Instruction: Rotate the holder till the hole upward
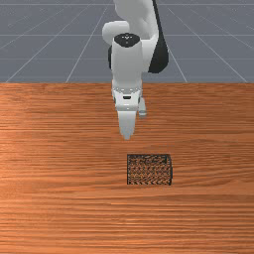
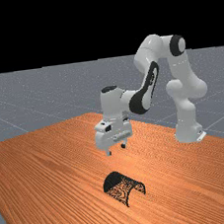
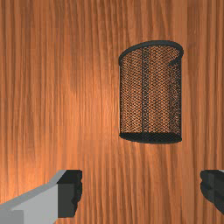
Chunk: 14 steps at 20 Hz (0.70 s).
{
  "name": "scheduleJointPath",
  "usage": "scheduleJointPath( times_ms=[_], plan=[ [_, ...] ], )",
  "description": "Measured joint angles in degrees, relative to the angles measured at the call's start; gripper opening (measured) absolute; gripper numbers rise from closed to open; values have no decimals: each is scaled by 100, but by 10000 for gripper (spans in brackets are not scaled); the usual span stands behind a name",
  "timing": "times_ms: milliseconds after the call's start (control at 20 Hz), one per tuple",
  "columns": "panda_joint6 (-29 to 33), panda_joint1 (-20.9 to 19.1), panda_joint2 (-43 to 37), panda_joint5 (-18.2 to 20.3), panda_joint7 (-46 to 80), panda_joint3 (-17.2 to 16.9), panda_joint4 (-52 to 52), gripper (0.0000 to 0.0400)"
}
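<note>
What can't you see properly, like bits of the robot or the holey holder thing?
Arm: front view, upper part cut off by the top edge.
One of the fingers: wrist view, partly cut off by the right edge.
Holder: far view, many mesh holes too small to count.
Table: front view, near side cut off by the bottom edge.
</note>
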Motion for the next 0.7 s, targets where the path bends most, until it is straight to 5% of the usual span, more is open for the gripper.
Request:
scheduleJointPath(
  times_ms=[50, 100, 250, 300, 400, 500, 550, 700],
  plan=[
    [0, 0, 0, 0, 0, 0, 0, 243],
    [0, 0, 0, 0, 0, 0, 0, 148],
    [0, 0, 0, 0, 0, 0, 0, 33],
    [-3, -88, 4, 254, -155, 112, 1, 177],
    [-1, -16, 10, 291, -51, 165, 7, 318],
    [-4, -25, 38, 629, -113, 367, 30, 370],
    [7, 119, 43, 471, 112, 336, 46, 382],
    [23, 196, 108, 787, 154, 575, 113, 396]
  ],
)
